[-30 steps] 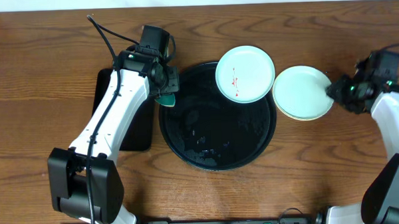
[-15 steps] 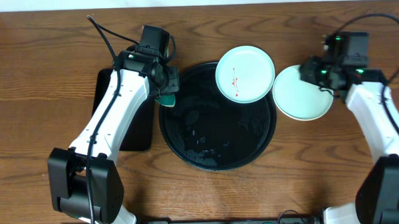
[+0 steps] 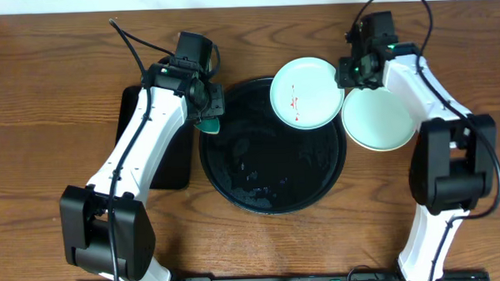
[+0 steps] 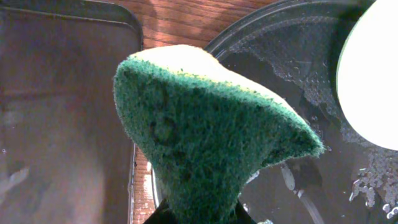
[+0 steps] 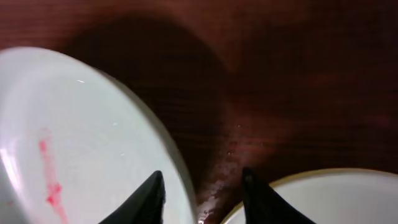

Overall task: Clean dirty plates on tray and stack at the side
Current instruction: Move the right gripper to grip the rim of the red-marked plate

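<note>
A mint plate with red smears (image 3: pixel 307 93) rests on the back right rim of the round black tray (image 3: pixel 259 173). A clean mint plate (image 3: pixel 381 115) lies on a pale yellow plate (image 3: pixel 384 148) on the table to the tray's right. My right gripper (image 3: pixel 348 74) is open, its fingers (image 5: pixel 202 190) on either side of the smeared plate's (image 5: pixel 74 137) right rim, with the stack (image 5: pixel 336 199) beside it. My left gripper (image 3: pixel 209 117) is shut on a green sponge (image 4: pixel 205 130) over the tray's left rim (image 4: pixel 298 74).
A rectangular black tray (image 3: pixel 177 164) lies left of the round tray, partly under my left arm; it also shows in the left wrist view (image 4: pixel 62 112). Water drops and suds lie on the round tray's floor (image 3: pixel 268 177).
My right arm has swung from the far right edge in to the back, between the smeared plate and the stack. The left arm and the plates have not moved.
</note>
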Tool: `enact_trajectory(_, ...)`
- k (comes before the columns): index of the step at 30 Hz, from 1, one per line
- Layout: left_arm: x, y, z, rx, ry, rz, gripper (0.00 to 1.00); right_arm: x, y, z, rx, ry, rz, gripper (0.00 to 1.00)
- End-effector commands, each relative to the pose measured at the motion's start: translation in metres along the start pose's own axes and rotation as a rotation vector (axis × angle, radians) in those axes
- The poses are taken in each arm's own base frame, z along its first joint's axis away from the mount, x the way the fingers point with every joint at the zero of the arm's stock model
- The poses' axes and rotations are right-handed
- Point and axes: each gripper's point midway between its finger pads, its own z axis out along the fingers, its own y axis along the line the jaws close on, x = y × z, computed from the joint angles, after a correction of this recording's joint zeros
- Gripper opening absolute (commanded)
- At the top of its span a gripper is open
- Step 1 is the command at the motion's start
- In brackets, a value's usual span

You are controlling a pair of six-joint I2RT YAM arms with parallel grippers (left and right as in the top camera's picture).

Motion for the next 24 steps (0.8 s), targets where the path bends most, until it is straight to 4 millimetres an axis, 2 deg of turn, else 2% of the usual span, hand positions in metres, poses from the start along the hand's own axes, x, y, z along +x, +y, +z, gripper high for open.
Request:
enact_trajectory(1, -0.002, 0.002, 0.004, -0.007, 0.004, -0.004, 0.08, -0.001, -0.001, 0.008, 0.011, 0.009, -0.034, 0.35)
enact_trajectory(4, -0.002, 0.002, 0.004, -0.008, 0.005, -0.004, 0.08, 0.005, -0.001, 0.01, 0.013, 0.034, -0.034, 0.24)
enact_trajectory(6, -0.002, 0.002, 0.004, -0.008, 0.005, -0.004, 0.08, 0.009, 0.001, 0.01, 0.008, 0.047, -0.035, 0.11)
enact_trajectory(8, -0.002, 0.002, 0.004, -0.008, 0.005, -0.004, 0.08, 0.011, 0.006, 0.01, -0.005, 0.058, -0.039, 0.02)
enact_trajectory(16, -0.002, 0.002, 0.004, -0.008, 0.005, -0.004, 0.08, 0.033, 0.043, -0.001, -0.053, 0.131, -0.093, 0.01)
enact_trajectory(17, -0.002, 0.002, 0.004, -0.008, 0.005, -0.004, 0.08, 0.04, 0.059, -0.007, -0.064, 0.148, -0.124, 0.01)
enact_trajectory(19, -0.002, 0.002, 0.004, -0.008, 0.005, -0.004, 0.08, 0.049, 0.077, -0.013, -0.074, 0.169, -0.159, 0.01)
enact_trajectory(21, -0.002, 0.002, 0.004, -0.008, 0.005, -0.004, 0.08, 0.059, 0.09, -0.017, -0.078, 0.195, -0.165, 0.01)
enact_trajectory(24, -0.002, 0.002, 0.004, -0.008, 0.005, -0.004, 0.08, 0.08, 0.105, -0.016, -0.062, 0.259, -0.082, 0.01)
